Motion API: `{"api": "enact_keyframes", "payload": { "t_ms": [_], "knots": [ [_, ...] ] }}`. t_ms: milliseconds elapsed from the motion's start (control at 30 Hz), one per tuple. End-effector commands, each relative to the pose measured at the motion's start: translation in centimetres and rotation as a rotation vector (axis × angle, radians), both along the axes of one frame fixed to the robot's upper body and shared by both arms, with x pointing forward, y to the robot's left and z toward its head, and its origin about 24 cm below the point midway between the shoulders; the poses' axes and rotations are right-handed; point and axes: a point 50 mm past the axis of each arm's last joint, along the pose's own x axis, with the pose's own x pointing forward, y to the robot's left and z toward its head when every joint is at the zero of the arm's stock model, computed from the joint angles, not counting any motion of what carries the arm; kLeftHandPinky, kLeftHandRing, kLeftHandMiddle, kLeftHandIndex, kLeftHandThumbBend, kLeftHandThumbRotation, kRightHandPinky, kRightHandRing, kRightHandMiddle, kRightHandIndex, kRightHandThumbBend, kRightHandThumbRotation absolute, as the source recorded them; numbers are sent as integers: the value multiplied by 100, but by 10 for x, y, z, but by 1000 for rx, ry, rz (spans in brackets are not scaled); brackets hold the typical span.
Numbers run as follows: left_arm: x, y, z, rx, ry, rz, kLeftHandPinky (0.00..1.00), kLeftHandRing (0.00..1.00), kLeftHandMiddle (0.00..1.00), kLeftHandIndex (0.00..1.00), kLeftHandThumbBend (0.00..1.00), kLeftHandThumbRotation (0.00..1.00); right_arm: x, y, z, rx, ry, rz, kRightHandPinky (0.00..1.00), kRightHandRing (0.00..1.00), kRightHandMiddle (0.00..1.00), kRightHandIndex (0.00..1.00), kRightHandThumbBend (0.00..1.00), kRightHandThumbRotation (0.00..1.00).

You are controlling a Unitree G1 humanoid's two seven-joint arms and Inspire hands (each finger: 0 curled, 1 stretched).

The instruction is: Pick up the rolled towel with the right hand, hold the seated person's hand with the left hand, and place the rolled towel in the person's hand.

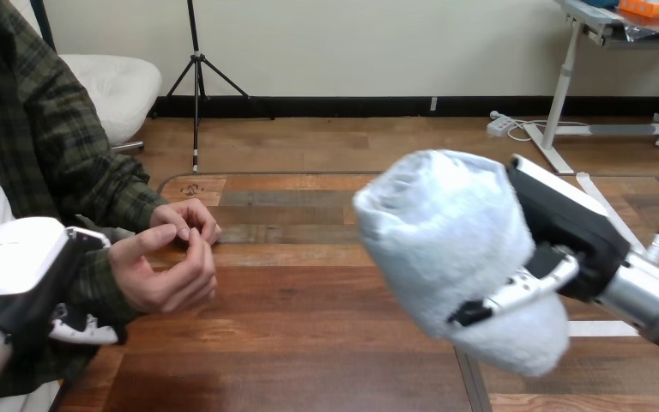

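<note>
Item: rolled towel (446,232), clenched in right robot hand (566,223), was aloft over desk, right of view's middle (pickup done). Left robot hand (17,266) gripped person's wrist (94,287) at left edge. Placing in person's hand (167,275) was not yet done.

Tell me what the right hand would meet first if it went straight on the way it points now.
Probably the person's nearer hand, half open at the view's left; the rolled towel in the right hand would touch it first. Only bare table lies between, though depth is unclear.
</note>
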Motion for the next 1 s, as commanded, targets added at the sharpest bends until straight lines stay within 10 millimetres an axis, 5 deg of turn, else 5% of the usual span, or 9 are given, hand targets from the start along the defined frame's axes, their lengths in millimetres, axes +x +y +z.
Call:
{"api": "enact_keyframes", "payload": {
  "t_ms": [0,967],
  "knots": [
    [6,-18,10,-47,-63,-50,32,38,45,46,88,0,19,15,25,46,-86,27,28,35,44,48,78,2],
    [7,-32,15,-111,-81,-81,35,40,46,47,90,0,37,44,30,46,-116,104,25,32,41,45,80,0]
  ]
}}
